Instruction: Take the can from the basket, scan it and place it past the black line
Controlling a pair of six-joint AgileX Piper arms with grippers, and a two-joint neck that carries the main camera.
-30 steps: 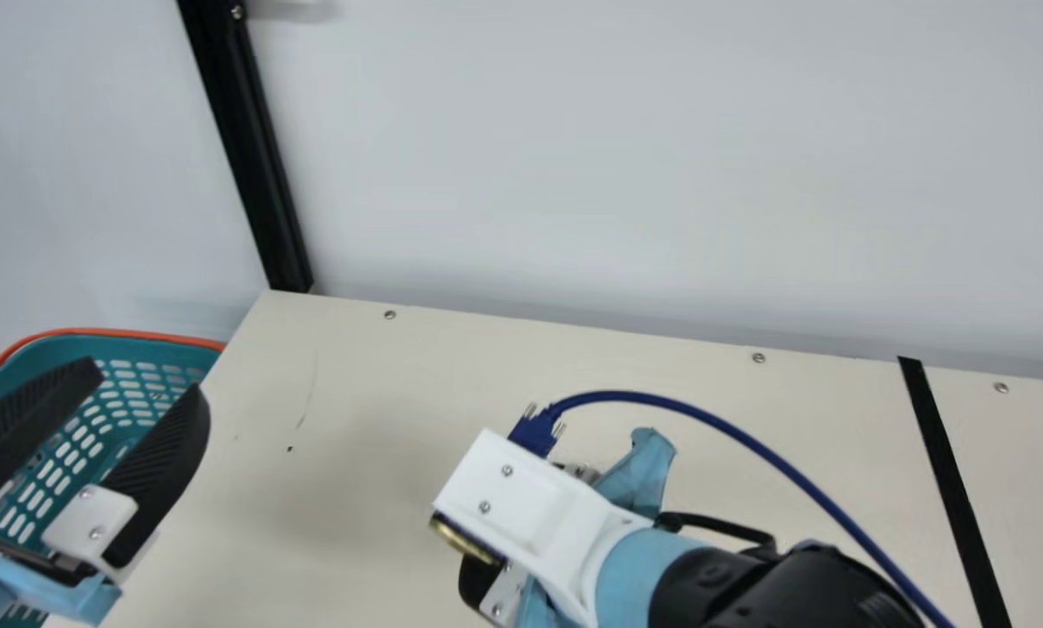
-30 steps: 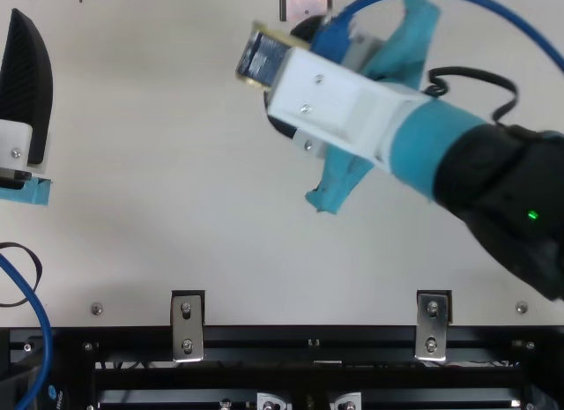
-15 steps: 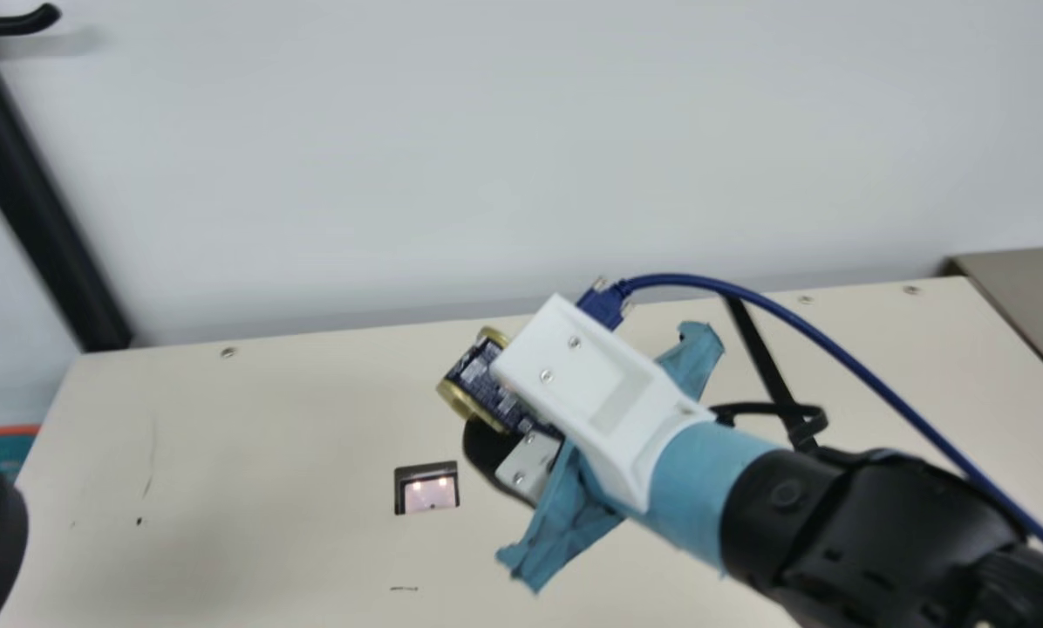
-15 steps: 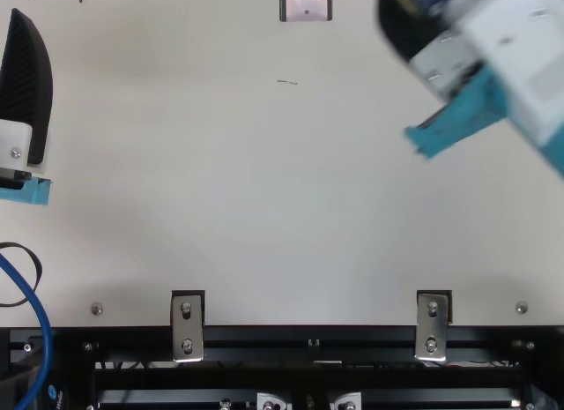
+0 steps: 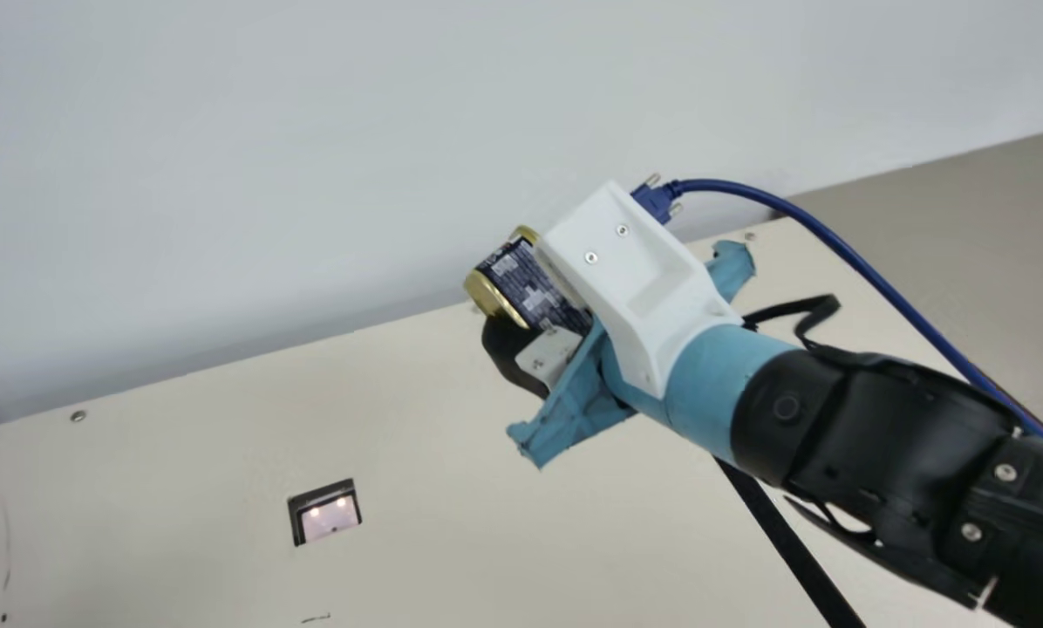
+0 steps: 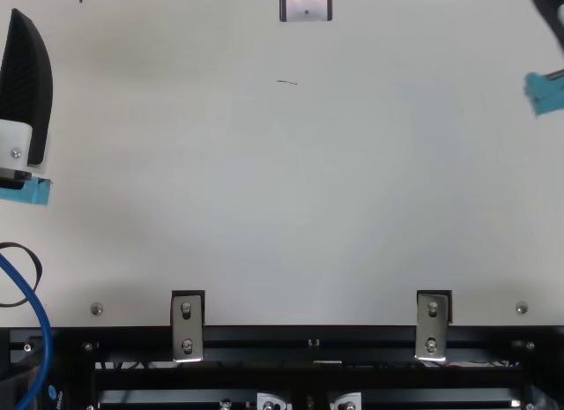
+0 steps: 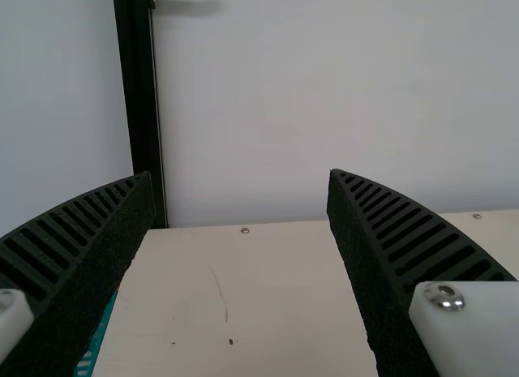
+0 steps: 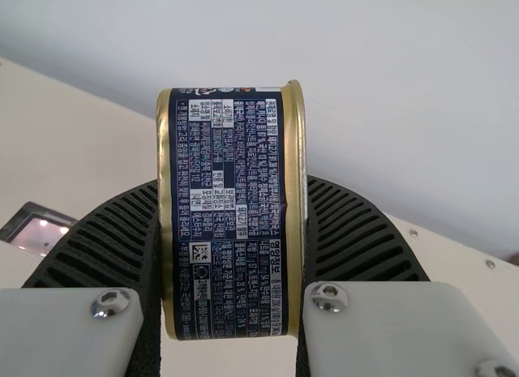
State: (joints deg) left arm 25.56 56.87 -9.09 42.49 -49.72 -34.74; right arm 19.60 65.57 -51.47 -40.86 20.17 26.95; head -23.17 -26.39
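Note:
In the main view my right gripper (image 5: 514,353) is shut on the can (image 5: 530,281), holding it tilted above the table's back part. The right wrist view shows the dark blue label and gold rims of the can (image 8: 231,215) between both fingers of my right gripper (image 8: 233,190). The black line (image 5: 787,541) passes under the right arm, which hides part of it. A lit scanner window (image 5: 327,513) is set in the table. At the top view's left edge is my left gripper (image 6: 25,93); in its wrist view the left gripper (image 7: 241,178) stands open, holding nothing.
A sliver of the teal basket (image 7: 96,340) shows beside a left finger. Behind the table (image 5: 181,488) rises a pale wall (image 5: 312,174); a grey-brown surface (image 5: 949,235) lies beyond its right end. A blue cable (image 5: 888,283) arcs over the right arm.
The right arm has carried the can to the right, from near the scanner window to almost out of the top view. The neck camera has turned right. The left arm has stayed still.

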